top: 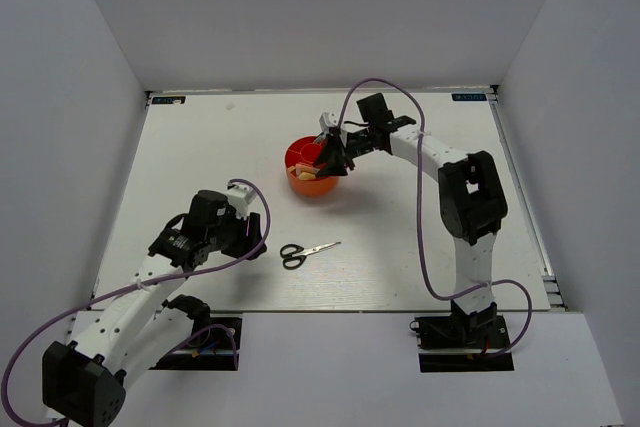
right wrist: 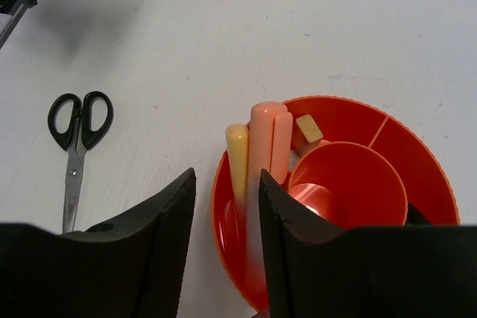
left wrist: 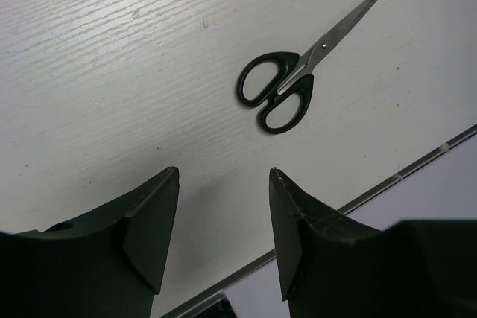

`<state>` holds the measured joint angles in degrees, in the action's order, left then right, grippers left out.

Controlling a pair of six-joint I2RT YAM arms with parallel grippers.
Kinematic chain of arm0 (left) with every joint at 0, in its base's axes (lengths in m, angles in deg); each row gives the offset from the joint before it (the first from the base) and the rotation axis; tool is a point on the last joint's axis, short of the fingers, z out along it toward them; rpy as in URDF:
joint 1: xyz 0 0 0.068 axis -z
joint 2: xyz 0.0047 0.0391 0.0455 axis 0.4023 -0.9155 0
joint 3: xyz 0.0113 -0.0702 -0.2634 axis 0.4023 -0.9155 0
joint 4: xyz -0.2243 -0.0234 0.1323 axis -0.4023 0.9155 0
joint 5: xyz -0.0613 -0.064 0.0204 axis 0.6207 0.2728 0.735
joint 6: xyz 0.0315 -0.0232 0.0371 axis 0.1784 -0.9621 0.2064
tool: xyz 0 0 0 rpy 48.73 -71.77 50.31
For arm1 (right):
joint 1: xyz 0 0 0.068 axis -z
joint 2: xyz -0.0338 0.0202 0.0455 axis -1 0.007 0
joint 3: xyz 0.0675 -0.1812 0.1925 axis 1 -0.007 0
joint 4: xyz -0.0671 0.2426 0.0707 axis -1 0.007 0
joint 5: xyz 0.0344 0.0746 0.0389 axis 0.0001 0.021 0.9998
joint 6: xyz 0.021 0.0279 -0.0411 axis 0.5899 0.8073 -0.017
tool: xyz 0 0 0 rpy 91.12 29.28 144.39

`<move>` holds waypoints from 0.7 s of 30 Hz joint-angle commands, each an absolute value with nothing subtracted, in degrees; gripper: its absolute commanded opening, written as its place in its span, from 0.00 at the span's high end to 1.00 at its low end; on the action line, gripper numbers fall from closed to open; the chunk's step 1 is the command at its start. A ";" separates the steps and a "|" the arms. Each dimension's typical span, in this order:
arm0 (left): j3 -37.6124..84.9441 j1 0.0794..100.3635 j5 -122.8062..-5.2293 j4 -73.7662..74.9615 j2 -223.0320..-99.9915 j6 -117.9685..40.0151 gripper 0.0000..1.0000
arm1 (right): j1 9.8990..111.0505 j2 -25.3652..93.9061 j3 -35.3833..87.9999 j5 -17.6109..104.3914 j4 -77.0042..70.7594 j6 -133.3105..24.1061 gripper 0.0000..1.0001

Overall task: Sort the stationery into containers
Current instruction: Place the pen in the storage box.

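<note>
Counter (top: 200,167): white, walled in by pale panels on three sides.

Right arm (top: 470,197): reaches in toward the middle of the counter, wrist bent down over the organiser.

Left arm (top: 150,277): low at the near left, pointing toward the scissors.

Organiser (top: 300,155): round, orange, standing mid-counter under the right hand. The wrist view shows its rim (right wrist: 417,154), a central cup (right wrist: 350,180) and wedge compartments around it.

Right hand (right wrist: 226,184): directly above the organiser's edge, fingers spread. A gap shows between the marker and the finger on the left of that view, so it pinches nothing.

Left hand (left wrist: 223,176): fingers spread and holding nothing, poised above bare counter just short of the scissors.

Scissors (top: 305,252): black handles, blades closed, flat on the counter near the front edge, between the two arms and well apart from the organiser.

Marker (right wrist: 237,158): orange-yellow, lying slanted in an outer wedge, seen between the right hand's fingers; lower end blurred.

Tube (right wrist: 267,139): pale peach, lying slanted just beside the marker, in the same wedge.

Eraser (right wrist: 308,128): tiny, tan, between the cup and the rim, next to the tube. Which wedge it occupies, cannot tell.
</note>
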<state>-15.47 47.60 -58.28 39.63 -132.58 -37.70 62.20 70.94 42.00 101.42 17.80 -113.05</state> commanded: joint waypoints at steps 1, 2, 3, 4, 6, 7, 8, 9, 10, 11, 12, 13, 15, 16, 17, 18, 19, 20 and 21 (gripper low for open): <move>-15.11 47.89 -57.43 39.70 -132.77 -37.24 0.39 | 61.92 65.96 41.29 101.05 18.69 -112.93 0.58; -15.28 47.89 -57.43 39.62 -132.78 -37.15 0.40 | 61.92 64.91 40.77 101.05 18.78 -112.57 0.60; -15.19 47.89 -57.25 39.53 -132.69 -37.15 0.40 | 61.92 63.51 39.98 100.96 18.17 -111.61 0.65; -15.28 47.72 -56.99 39.53 -132.77 -37.07 0.41 | 61.92 61.75 39.45 99.92 17.21 -106.56 0.68; -15.28 47.80 -56.90 39.44 -132.95 -37.15 0.46 | 62.00 56.68 36.65 93.03 13.45 -100.82 0.84; -15.37 47.80 -56.64 39.35 -132.95 -37.24 0.53 | 61.92 55.33 35.15 91.31 12.99 -94.09 0.98; -15.46 47.89 -56.37 39.26 -132.78 -37.33 0.56 | 62.09 53.84 33.92 89.56 12.29 -91.41 1.00; -15.54 47.80 -56.28 39.09 -132.95 -37.42 0.61 | 62.18 49.04 32.69 80.32 11.32 -87.73 1.00; -15.46 47.80 -55.85 38.91 -132.95 -37.50 0.71 | 62.44 47.51 28.59 75.26 8.88 -79.60 1.00; -15.54 47.80 -55.41 38.91 -133.21 -37.59 0.76 | 62.44 46.10 27.85 69.82 9.72 -70.21 1.00; -15.54 47.89 -55.23 38.48 -133.30 -37.68 0.80 | 62.70 43.83 27.41 62.02 14.25 -67.42 1.00; -15.54 47.80 -55.14 38.65 -134.00 -37.94 0.86 | 63.14 43.81 28.62 61.68 22.22 -67.39 0.84; -15.19 47.80 -54.44 37.86 -134.70 -38.29 0.86 | 63.67 46.86 31.52 63.59 36.58 -69.14 0.44; -14.93 47.89 -54.26 37.68 -136.28 -39.69 0.85 | 65.07 47.75 31.45 65.35 43.85 -69.93 0.25; -14.49 47.80 -53.48 36.99 -137.16 -40.22 0.80 | 65.25 48.37 29.10 68.50 47.22 -70.29 0.22; -13.53 47.80 -53.04 36.72 -138.91 -42.14 0.73 | 65.78 47.85 24.98 69.75 46.65 -70.12 0.28; -12.91 47.89 -53.20 36.54 -140.06 -43.64 0.65 | 66.48 46.19 22.85 69.68 43.60 -69.86 0.38; -11.34 48.76 -54.08 37.24 -143.81 -44.35 0.59 | 66.66 45.13 18.39 69.07 41.57 -69.33 0.51; -9.41 49.38 -56.52 38.63 -145.07 -45.40 0.56 | 66.84 44.17 16.44 68.36 39.81 -68.02 0.67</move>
<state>-13.98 48.06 -55.39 38.71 -141.44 -41.51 66.03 45.33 22.20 69.75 33.30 -72.29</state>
